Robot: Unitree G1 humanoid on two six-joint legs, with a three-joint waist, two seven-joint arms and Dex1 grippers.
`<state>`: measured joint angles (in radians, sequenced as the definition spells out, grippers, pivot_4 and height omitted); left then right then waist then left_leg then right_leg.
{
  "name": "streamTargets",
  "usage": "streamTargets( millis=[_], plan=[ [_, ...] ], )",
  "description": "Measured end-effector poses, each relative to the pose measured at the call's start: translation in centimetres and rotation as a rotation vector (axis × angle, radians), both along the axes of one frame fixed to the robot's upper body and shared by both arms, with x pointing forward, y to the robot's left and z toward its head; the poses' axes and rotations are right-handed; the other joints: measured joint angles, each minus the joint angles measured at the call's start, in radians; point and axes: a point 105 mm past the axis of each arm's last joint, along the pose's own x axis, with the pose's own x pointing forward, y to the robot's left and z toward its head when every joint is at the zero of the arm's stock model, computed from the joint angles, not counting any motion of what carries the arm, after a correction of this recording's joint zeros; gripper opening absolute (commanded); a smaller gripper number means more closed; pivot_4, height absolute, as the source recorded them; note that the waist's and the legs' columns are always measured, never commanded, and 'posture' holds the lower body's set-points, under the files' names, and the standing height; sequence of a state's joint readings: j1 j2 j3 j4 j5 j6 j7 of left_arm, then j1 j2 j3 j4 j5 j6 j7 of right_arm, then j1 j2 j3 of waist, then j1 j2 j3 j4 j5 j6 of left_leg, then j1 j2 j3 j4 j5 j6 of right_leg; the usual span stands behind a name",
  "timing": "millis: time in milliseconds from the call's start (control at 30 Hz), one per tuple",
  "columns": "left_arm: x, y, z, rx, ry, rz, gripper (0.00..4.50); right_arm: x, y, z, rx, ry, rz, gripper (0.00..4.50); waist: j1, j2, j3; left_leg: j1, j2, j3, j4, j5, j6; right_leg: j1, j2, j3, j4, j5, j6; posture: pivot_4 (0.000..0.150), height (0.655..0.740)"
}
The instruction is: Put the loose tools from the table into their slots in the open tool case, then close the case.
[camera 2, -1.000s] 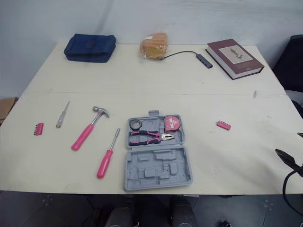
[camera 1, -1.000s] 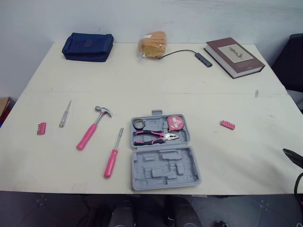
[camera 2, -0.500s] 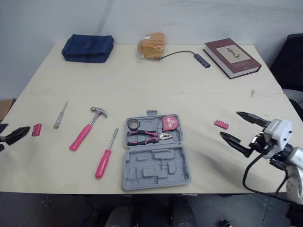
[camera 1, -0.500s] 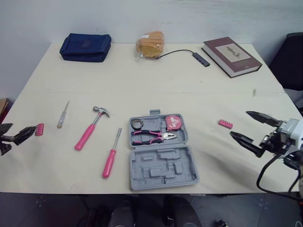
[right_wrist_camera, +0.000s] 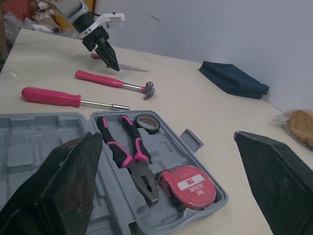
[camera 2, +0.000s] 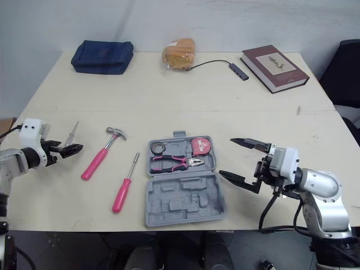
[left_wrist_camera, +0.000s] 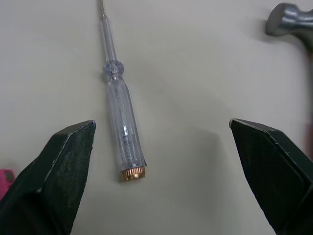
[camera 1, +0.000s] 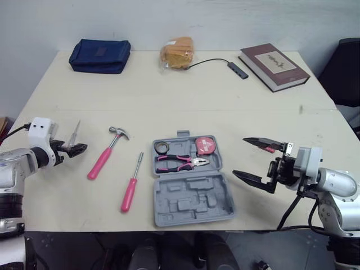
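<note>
Grey case at table front edge; right hand splayed alongside

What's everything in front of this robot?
Table: one, cream.
Case: one, grey, open, front centre.
Pliers, tape measure: one each, pink, in case.
Tape roll: one, dark, in case.
Hammer: one, pink-handled, left of case.
Screwdriver: one, pink-handled, between them.
Clear screwdriver: one, left of hammer.
Pouch: one, navy, back left.
Bread: one, bagged, back middle.
Cable: one, black, beside bread.
Book: one, maroon, back right.
Left gripper: black, open, at clear screwdriver.
Right gripper: black, open, beside case.
</note>
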<state>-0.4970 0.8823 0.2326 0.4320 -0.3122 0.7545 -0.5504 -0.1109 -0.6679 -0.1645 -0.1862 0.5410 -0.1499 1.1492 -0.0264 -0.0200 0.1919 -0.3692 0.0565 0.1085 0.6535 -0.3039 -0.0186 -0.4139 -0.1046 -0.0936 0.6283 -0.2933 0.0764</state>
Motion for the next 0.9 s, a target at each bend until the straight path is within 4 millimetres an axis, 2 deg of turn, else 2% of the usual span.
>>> streamTargets(
  millis=[200, 233, 300, 567, 767, 867, 900],
  plan=[
    [1.1, 0.3, -0.3, -0.026, -0.010, 0.023, 4.44, 0.0, 0.5, 0.6, -0.003, -0.032, -0.015, 4.50, 0.004, 0.000, 0.000, 0.001, 0.000, 0.000, 0.002, 0.000, 0.000, 0.000, 0.000, 0.000, 0.002, 0.000, 0.000, 0.150, 0.7400],
    [1.2, 0.2, -0.3, -0.025, -0.010, 0.021, 4.20, -0.1, 0.6, 0.8, -0.003, -0.035, -0.014, 4.50, 0.004, 0.000, 0.000, 0.001, 0.000, 0.000, 0.002, 0.000, 0.000, 0.000, 0.000, 0.000, 0.002, 0.000, 0.000, 0.150, 0.7400],
    [1.6, 0.2, -0.4, -0.029, -0.015, 0.023, 3.61, 0.0, 0.6, 0.9, -0.001, -0.031, -0.019, 4.50, 0.005, 0.000, 0.000, 0.001, 0.000, 0.000, 0.002, 0.000, 0.001, 0.000, 0.000, 0.000, 0.002, 0.000, 0.000, 0.150, 0.7400],
    [1.7, 0.5, -0.5, -0.019, -0.013, 0.017, 0.01, 0.0, 0.9, 1.2, -0.014, -0.026, -0.033, 4.50, 0.023, 0.000, 0.000, 0.000, -0.001, 0.001, 0.005, -0.001, 0.001, 0.000, -0.001, 0.001, 0.002, 0.000, 0.001, 0.150, 0.7400],
    [0.9, 0.3, -0.4, 0.018, -0.102, -0.077, 0.01, -0.2, 0.4, 0.7, -0.041, -0.012, -0.056, 4.50, 0.024, 0.000, 0.000, 0.000, 0.002, 0.003, 0.005, -0.001, 0.001, 0.000, -0.001, 0.003, 0.001, 0.000, 0.001, 0.150, 0.7400],
    [0.2, -1.0, 1.1, 0.041, -0.221, -0.216, 0.01, -0.6, -0.8, 0.1, -0.083, -0.001, -0.085, 4.50, 0.025, -0.001, 0.000, -0.001, 0.006, 0.009, 0.006, -0.002, 0.001, 0.000, 0.000, 0.002, 0.000, 0.001, 0.001, 0.150, 0.7400],
    [-0.3, -2.5, 2.8, 0.062, -0.317, -0.330, 0.01, -0.8, -1.5, 0.0, -0.112, -0.004, -0.091, 4.50, 0.025, -0.001, 0.000, -0.002, 0.006, 0.009, 0.007, -0.002, 0.001, 0.000, 0.000, 0.002, 0.000, 0.001, 0.001, 0.150, 0.7400]
  ],
)
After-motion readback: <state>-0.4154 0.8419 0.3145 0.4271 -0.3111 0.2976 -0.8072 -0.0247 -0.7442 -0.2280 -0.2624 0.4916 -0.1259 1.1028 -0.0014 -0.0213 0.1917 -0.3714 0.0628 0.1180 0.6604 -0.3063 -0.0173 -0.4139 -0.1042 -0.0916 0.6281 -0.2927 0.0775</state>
